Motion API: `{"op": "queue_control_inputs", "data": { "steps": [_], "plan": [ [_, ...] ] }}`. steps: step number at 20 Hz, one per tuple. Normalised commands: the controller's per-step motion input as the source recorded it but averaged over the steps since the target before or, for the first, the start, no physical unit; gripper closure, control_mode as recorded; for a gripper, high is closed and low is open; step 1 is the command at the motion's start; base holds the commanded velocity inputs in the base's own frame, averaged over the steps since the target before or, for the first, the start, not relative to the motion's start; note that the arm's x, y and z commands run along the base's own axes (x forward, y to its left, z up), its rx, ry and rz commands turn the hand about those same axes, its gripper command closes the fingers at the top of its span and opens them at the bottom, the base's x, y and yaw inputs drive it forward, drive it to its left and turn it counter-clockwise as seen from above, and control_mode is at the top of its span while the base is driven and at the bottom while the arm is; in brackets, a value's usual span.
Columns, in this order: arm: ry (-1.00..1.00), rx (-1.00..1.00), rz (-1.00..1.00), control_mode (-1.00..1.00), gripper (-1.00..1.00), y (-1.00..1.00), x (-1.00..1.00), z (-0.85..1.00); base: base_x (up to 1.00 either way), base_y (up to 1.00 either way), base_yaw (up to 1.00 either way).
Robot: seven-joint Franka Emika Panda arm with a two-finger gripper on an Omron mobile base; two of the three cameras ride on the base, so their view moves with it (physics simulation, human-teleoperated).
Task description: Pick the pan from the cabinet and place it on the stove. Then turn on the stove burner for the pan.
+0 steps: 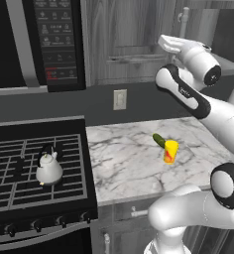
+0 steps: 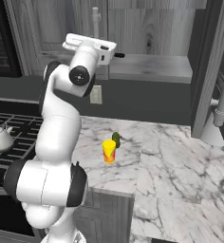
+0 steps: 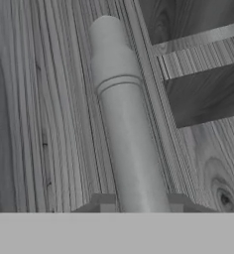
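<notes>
In the hand view, my gripper [image 3: 139, 204] is shut on the pale cylindrical bar handle [image 3: 124, 124] of the grey wood-grain cabinet [image 3: 49, 109]; a grey fingertip sits on each side of the bar. The same handle [image 2: 95, 19] runs up the closed cabinet door [image 1: 134, 34] above my raised hand. The pan is hidden. The black stove [image 1: 20, 149] lies low on the left, with grid grates and a row of dark knobs [image 1: 37, 225] along its front.
A small white kettle [image 1: 48, 167] stands on the stove grates. A yellow and red object with a green piece [image 1: 168, 149] rests on the marble counter [image 1: 124, 168]. A black microwave [image 1: 54, 39] hangs above the stove. A wall outlet [image 1: 120, 99] sits behind the counter.
</notes>
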Motion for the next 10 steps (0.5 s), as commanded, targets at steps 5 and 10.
{"op": "queue_control_inputs", "data": {
  "steps": [5, 10],
  "plan": [
    [-0.1, -0.01, 0.04, -1.0, 1.0, 0.18, -0.31, 0.0, 0.0, 0.0, 0.0],
    [-0.13, -0.04, 0.01, -1.0, 1.0, 0.23, -0.5, 0.05, 0.0, 0.0, 0.0]
  ]
}}
